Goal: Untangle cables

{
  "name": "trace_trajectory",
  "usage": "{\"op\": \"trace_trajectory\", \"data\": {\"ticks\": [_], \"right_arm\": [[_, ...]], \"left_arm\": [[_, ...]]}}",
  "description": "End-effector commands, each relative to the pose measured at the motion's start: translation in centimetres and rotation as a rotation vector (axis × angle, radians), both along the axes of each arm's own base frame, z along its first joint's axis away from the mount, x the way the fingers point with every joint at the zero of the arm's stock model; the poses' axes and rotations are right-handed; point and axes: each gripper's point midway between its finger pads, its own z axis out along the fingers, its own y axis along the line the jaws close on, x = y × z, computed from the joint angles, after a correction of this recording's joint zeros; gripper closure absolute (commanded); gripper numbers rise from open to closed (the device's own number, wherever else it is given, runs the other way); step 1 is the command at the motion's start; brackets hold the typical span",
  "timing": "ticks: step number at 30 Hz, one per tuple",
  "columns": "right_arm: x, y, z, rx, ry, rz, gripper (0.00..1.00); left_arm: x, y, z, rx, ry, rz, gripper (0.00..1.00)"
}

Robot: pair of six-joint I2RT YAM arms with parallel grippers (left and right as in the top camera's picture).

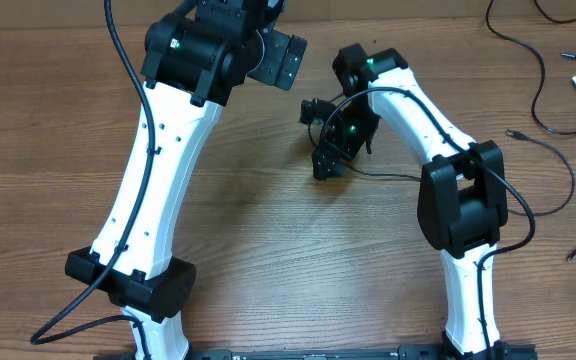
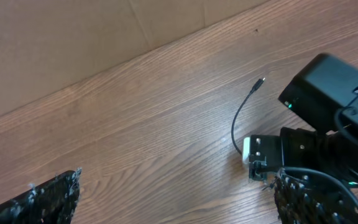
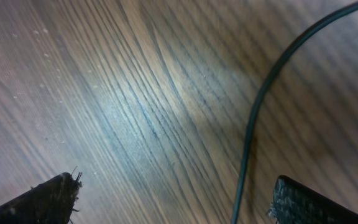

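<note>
Right gripper (image 3: 174,199) spread wide over a black cable (image 3: 261,99) on the table (image 3: 104,93); left gripper (image 2: 179,204) likewise spread, empty

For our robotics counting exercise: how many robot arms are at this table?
2. The left arm stands at the left of the table, reaching away; the right arm stands at the right, bent toward the middle. No more seem hidden.

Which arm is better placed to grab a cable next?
Right. The right end effector, open, sits close above the table with a cable between its fingers; the left end effector frames mostly bare wood.
</note>
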Motion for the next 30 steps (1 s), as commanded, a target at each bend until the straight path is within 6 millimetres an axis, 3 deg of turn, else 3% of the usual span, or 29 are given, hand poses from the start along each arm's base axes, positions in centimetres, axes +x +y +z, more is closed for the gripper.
{"op": "trace_trajectory", "data": {"ticks": [1,9,14,19,25,30], "right_arm": [[-0.8,0.3,-1.4,0.009,0.027,0.017,0.0],[-1.6,0.0,-4.1,0.004,0.039,0.012,0.0],[-0.2,-0.3,-5.3,-0.035,-0.008,-0.068,0.03],[1.3,-1.4,-6.2,-0.117,-0.062,-0.159,0.43],[1.2,-1.4,-6.2,-0.119,-0.058,-0.162,0.76],[1.0,-1.6,-6.2,-0.127,-0.044,-0.179,0.93]], "left_arm": [[0.3,0.0,-0.6,-0.022,0.019,0.023,0.0],[0.3,0.0,-0.5,-0.025,0.017,0.021,0.0],[0.3,0.0,-0.5,-0.025,0.017,0.021,0.0],[0.3,0.0,-0.5,-0.025,0.017,0.021,0.0],[0.3,0.0,-0.5,-0.025,0.017,0.021,0.0],[0.3,0.0,-0.5,-0.025,0.017,0.021,0.0]]}}
